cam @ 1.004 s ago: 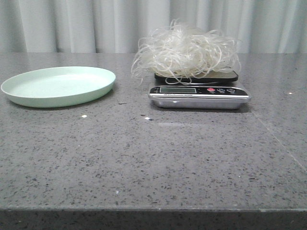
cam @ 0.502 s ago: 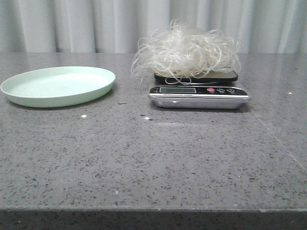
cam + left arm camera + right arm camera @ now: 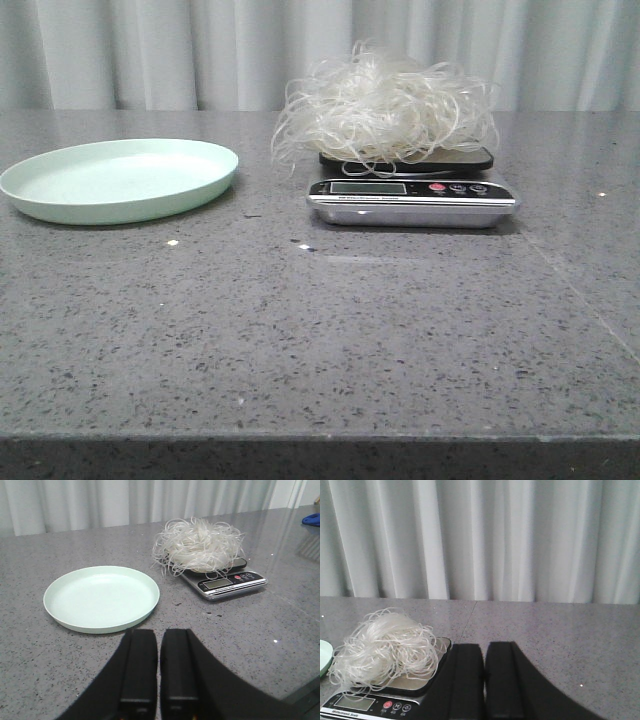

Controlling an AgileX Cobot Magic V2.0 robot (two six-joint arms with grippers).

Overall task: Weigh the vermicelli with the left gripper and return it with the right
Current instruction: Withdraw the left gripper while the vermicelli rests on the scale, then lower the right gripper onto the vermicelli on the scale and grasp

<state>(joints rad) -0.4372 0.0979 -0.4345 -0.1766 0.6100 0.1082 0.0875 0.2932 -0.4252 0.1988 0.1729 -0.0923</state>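
Vermicelli (image 3: pixel 385 105) is sitting heaped on the scale (image 3: pixel 412 196), being weighed, plate (image 3: pixel 120 180) waiting bare alongside. Left gripper (image 3: pixel 159 672) is hanging back, fingers pressed together, empty; right gripper (image 3: pixel 485 680) likewise closed, poised beside the scale for the return.

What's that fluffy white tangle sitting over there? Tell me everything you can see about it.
It is the vermicelli, a loose, airy heap of thin, glassy, whitish strands. It rests on the dark platform of a small kitchen scale, covering most of it, with stray loops hanging over the edge toward the display. Nothing grips it: the left gripper and right gripper are both shut and away from it. The mint-green plate beside the scale holds nothing and does not touch the noodles.
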